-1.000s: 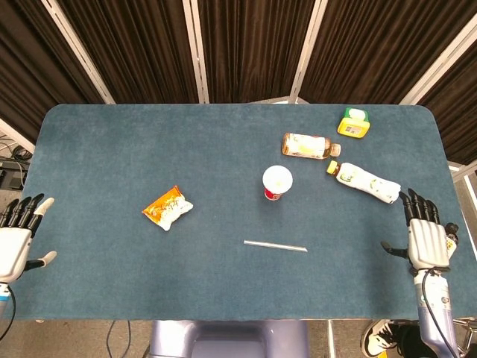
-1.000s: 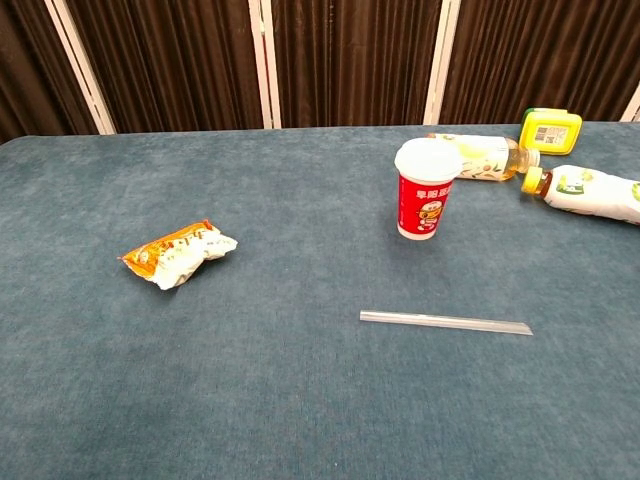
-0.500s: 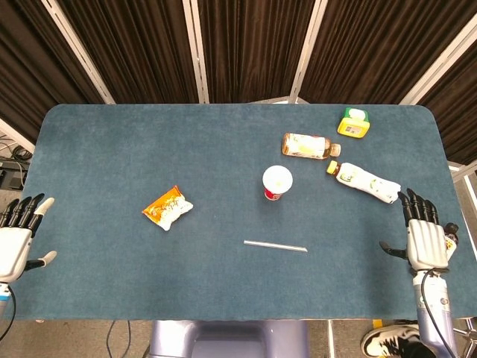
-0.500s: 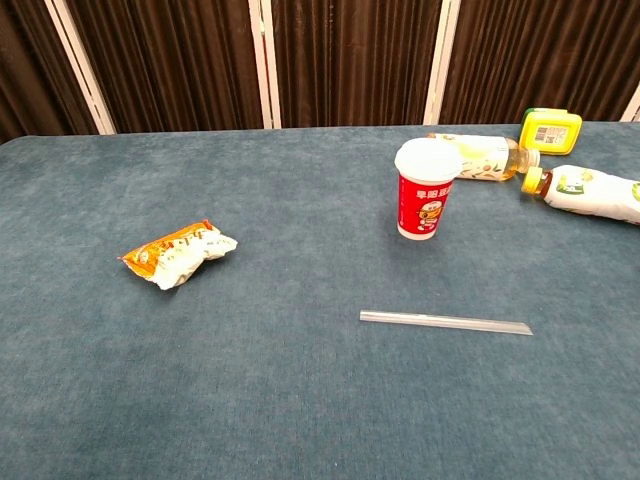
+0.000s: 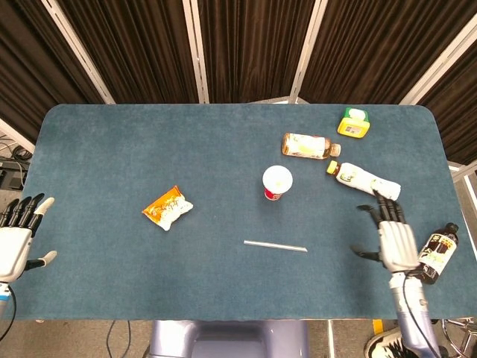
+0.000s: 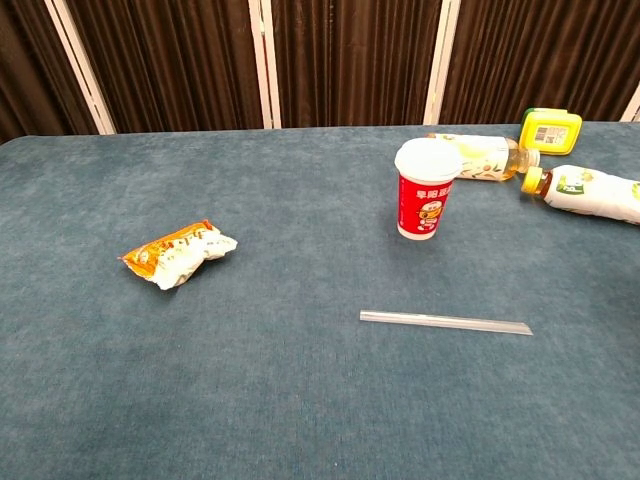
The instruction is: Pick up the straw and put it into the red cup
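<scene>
Lying flat: the straw [image 5: 275, 245] was seen on the table [image 5: 112, 149], near the upright red cup [image 5: 276, 183].
Right hand [image 5: 396, 243]: fingers were spread, nothing was held.
Left hand [image 5: 15, 242]: fingers were spread, nothing was held.

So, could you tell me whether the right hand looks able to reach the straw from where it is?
Probably yes. The right hand is open over the table, and only bare cloth lies between it and the straw; the red cup and bottles sit farther back, out of the way.
</scene>
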Controlling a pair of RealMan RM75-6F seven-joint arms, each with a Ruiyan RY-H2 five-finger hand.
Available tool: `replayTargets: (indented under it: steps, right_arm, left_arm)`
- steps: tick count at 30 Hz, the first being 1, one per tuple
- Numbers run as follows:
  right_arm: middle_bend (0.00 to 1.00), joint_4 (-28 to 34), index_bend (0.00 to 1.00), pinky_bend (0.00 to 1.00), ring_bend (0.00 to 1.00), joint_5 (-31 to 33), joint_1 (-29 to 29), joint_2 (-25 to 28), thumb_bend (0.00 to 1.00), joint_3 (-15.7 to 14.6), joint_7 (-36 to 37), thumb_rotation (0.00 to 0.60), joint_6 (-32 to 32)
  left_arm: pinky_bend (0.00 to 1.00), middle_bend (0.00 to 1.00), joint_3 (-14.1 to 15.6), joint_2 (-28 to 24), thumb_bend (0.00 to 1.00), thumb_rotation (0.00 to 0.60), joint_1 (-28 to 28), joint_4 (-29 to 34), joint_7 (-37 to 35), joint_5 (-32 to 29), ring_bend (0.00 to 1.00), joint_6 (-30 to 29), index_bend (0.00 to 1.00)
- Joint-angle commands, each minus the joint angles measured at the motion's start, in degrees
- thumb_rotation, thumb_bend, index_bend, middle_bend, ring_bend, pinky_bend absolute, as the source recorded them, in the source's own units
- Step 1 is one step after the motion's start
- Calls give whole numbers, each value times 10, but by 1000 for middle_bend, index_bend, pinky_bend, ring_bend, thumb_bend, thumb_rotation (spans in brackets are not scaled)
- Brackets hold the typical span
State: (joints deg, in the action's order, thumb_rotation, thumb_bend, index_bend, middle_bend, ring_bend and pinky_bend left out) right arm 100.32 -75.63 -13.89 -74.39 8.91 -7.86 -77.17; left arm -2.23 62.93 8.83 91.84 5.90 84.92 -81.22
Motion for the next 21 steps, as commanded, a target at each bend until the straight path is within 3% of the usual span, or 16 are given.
replayTargets:
  steps: [1,11,21]
  right_arm:
    - [34,8,356,0,0,-12,-17,-19,148,-10,-25,600,22]
    - [81,-16,448,0,0,31,-63,-99,173,-11,-78,600,87]
    - [98,-32,485,0,0,84,-80,-163,200,-4,-128,600,93]
  left_arm:
    - [0,0,0,0,80,600,0,1,0,0,0,0,0]
    - [0,0,0,0,79,600,0,-1,-1,0,0,0,0]
    - [0,0,0,-1,79,600,0,-1,-2,0,0,1,0]
